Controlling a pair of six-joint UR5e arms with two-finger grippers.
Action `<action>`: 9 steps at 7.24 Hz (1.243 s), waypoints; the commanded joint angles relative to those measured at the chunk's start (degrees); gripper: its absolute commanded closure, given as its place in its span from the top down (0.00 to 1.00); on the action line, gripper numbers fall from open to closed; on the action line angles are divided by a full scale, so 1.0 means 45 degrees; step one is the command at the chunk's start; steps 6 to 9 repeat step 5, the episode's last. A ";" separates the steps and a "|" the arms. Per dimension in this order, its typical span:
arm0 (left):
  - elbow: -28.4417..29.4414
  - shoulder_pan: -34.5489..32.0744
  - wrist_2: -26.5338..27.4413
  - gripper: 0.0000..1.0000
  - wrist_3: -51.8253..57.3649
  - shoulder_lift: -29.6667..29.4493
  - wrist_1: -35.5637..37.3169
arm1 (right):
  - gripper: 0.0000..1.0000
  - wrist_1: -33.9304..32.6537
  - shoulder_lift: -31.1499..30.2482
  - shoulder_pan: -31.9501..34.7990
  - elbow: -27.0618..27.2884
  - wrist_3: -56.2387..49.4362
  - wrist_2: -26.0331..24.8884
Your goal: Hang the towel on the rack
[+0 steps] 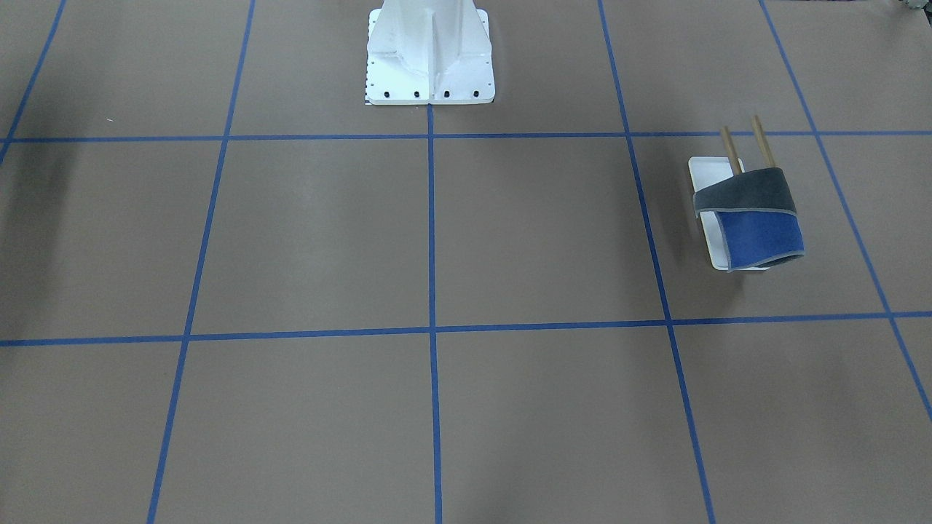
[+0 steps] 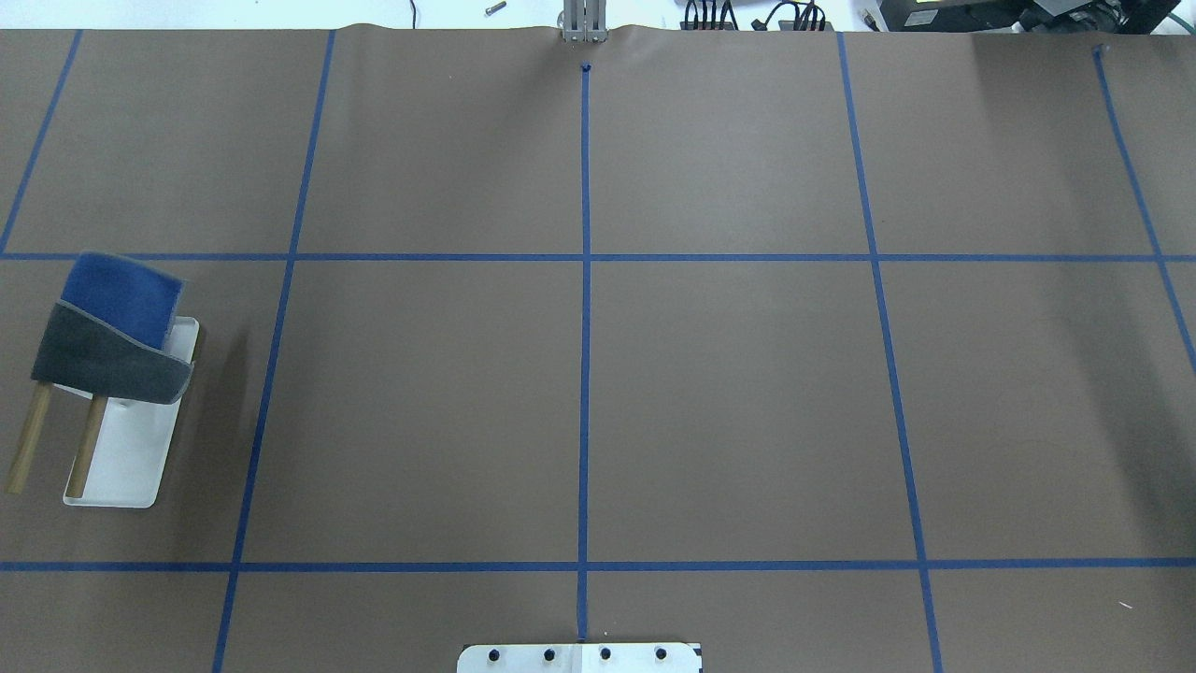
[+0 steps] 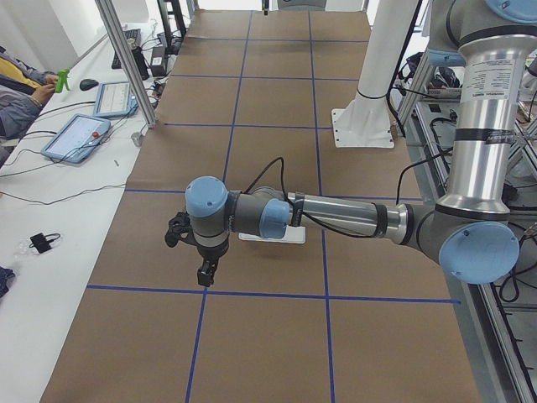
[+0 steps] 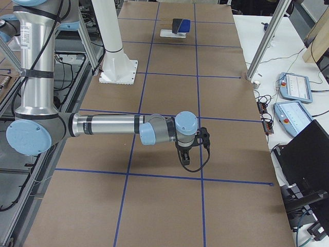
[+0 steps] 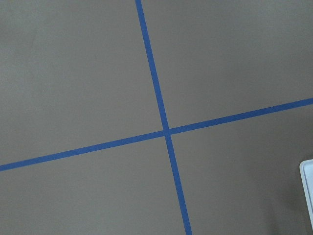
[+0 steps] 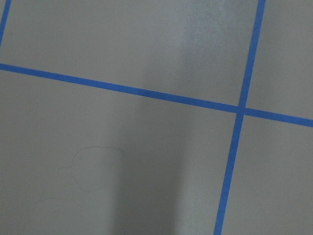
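On the table's left side, I count one towel draped over the two rods of one rack. Of my two tools, left gripper and right gripper, I cannot tell whether either is apart or together.

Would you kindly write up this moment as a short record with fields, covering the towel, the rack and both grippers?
towel: draped across both rods, grey face on top, blue face showing at the end away from the robot
rack: stands on the table on the robot's left side; bare rod ends point toward the robot
left gripper: above bare table; seen only from the side, open or shut unclear
right gripper: above bare table, far from the rack; open or shut unclear
task state: towel already hangs on the rack
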 commanded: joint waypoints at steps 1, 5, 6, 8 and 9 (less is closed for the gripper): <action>-0.0047 0.0000 0.0000 0.99 -0.0092 -0.0006 -0.0015 | 1.00 0.0008 0.0040 0.0000 -0.0030 0.0004 0.0001; -0.0476 0.0000 0.0019 0.99 -0.0054 -0.0006 -0.0112 | 1.00 0.0008 0.0021 0.0000 0.0029 0.0004 0.0001; -0.0476 0.0000 0.0019 0.99 -0.0054 -0.0006 -0.0112 | 1.00 0.0008 0.0021 0.0000 0.0029 0.0004 0.0001; -0.0476 0.0000 0.0019 0.99 -0.0054 -0.0006 -0.0112 | 1.00 0.0008 0.0021 0.0000 0.0029 0.0004 0.0001; -0.0476 0.0000 0.0019 0.99 -0.0054 -0.0006 -0.0112 | 1.00 0.0008 0.0021 0.0000 0.0029 0.0004 0.0001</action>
